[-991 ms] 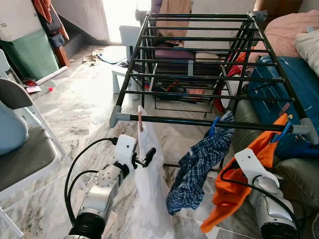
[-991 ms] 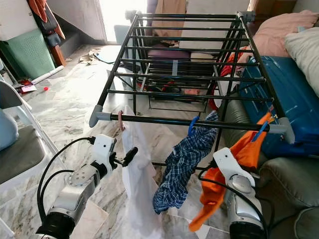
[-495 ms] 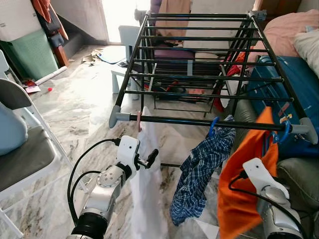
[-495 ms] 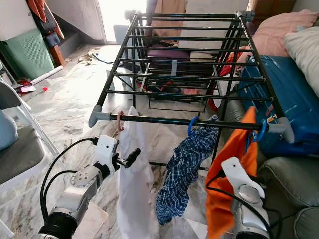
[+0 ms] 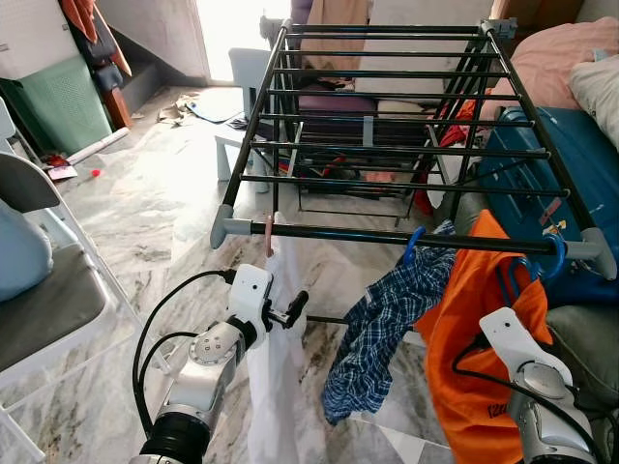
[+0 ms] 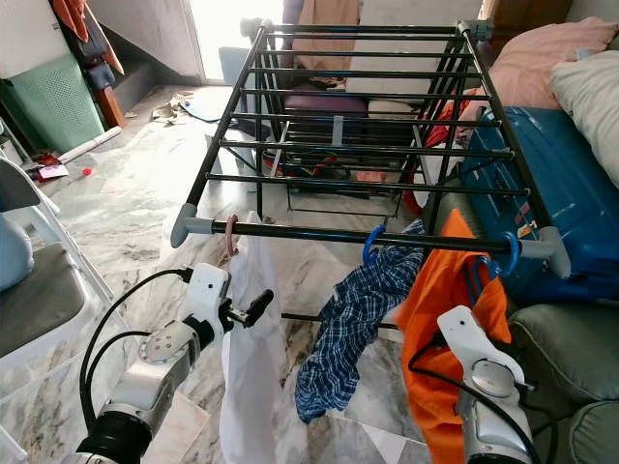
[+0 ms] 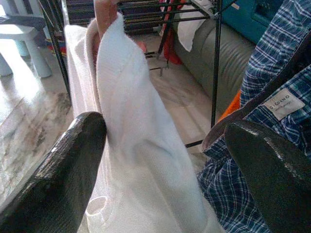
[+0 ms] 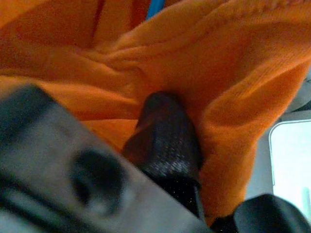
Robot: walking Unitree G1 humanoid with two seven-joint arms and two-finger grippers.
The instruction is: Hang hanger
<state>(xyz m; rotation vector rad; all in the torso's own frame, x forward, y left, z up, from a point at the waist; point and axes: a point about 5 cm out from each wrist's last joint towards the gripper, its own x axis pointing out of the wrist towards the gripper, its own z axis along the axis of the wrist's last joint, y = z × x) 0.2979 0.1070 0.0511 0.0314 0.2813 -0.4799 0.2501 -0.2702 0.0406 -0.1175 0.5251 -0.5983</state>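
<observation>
Since a second ago the orange shirt (image 5: pixel 471 329) has stayed hanging by its blue hanger (image 5: pixel 555 261) on the drying rack's near rail (image 5: pixel 387 236), right end. Right gripper (image 8: pixel 165 141) presses into it, grip unclear. Left gripper (image 7: pixel 160 160) gapes wide beside the white garment (image 5: pixel 273 387).

you couldn't see the right gripper's fingertips; the orange shirt (image 5: pixel 474 338) buried them, and the right wrist view was blurred orange folds around one finger (image 8: pixel 167 136). the blue hanger (image 5: pixel 551 256) was mostly hidden inside that shirt. the white garment (image 5: pixel 271 387) ran off the bottom edge.
</observation>
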